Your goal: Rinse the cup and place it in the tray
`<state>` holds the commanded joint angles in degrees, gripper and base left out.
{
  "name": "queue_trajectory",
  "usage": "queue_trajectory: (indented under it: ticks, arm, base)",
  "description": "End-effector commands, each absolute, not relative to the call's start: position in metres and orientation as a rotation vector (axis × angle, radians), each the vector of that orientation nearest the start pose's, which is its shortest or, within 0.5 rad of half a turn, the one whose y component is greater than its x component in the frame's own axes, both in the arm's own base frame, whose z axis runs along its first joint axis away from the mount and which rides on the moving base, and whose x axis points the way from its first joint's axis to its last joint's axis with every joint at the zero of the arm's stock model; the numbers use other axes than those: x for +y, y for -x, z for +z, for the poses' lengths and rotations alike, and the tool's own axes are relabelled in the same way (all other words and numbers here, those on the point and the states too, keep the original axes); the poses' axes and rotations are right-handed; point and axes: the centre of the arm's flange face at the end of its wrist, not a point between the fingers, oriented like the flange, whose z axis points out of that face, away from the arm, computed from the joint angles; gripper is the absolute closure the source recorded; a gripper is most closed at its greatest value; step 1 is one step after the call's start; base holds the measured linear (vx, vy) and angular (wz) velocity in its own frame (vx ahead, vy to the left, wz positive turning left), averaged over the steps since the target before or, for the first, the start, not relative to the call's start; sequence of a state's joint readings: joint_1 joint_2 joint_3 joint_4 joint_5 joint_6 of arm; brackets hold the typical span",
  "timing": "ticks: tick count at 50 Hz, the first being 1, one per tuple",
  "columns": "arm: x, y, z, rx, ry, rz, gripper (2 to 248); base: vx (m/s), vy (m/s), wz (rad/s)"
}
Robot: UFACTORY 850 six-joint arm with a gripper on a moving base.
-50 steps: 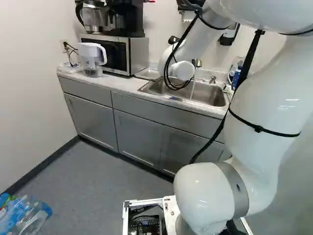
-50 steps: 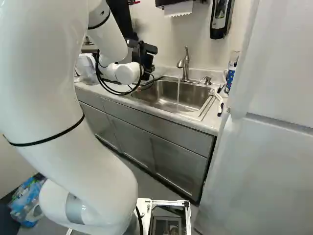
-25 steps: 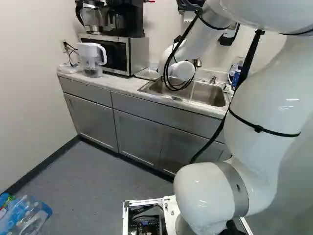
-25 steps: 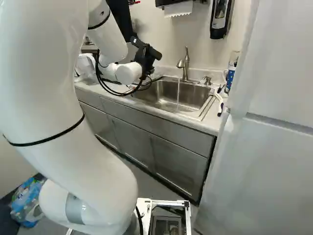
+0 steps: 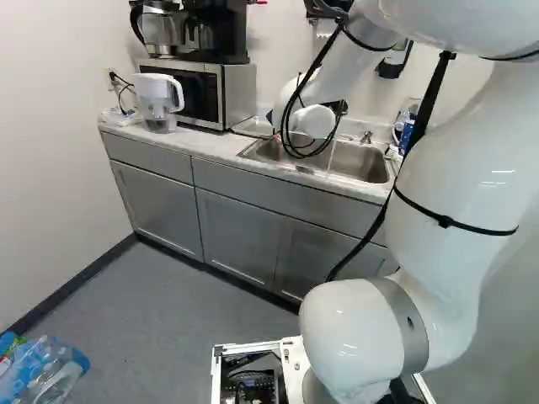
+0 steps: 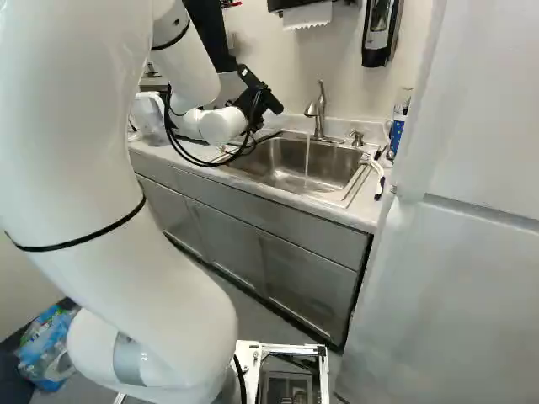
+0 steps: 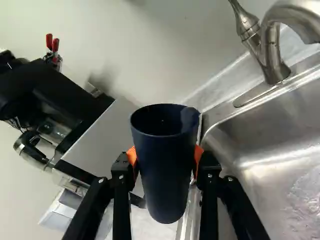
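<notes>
My gripper (image 6: pixel 259 103) shows at the right base view's wrist end, left of the faucet (image 6: pixel 319 116) and above the sink's left side; its fingertips are hidden there. In the wrist view, the gripper (image 7: pixel 166 162) is shut on a dark blue cup (image 7: pixel 166 175), an orange pad against either side. The cup's open mouth is visible; the cup is held beside the sink (image 7: pixel 270 120) in that view. Water (image 6: pixel 306 160) runs from the faucet into the basin, apart from the cup. A shallow metal tray (image 5: pixel 255 126) lies on the counter between microwave and sink.
The microwave (image 5: pixel 240 91) carries a black coffee maker (image 5: pixel 221 34), with a white pitcher (image 5: pixel 157 99) beside it. A soap pump (image 6: pixel 356 137) and a white-handled brush (image 6: pixel 376 172) are by the sink's right edge. A tall white cabinet (image 6: pixel 455 278) stands close on the right.
My gripper has rolled about the wrist, its black body going from nearly level to tilted in the right base view. The held cup turns with it. The base and the rest of the arm look still.
</notes>
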<state>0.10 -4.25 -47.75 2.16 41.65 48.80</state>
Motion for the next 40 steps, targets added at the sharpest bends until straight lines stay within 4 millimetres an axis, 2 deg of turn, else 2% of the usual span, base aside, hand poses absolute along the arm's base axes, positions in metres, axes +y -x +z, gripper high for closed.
queue_trajectory:
  ticks: [40]
  arm:
    - [-0.0013,-0.5206,0.5395,1.142,1.469,-1.374,126]
  base:
    - [0.0,0.0,0.0]
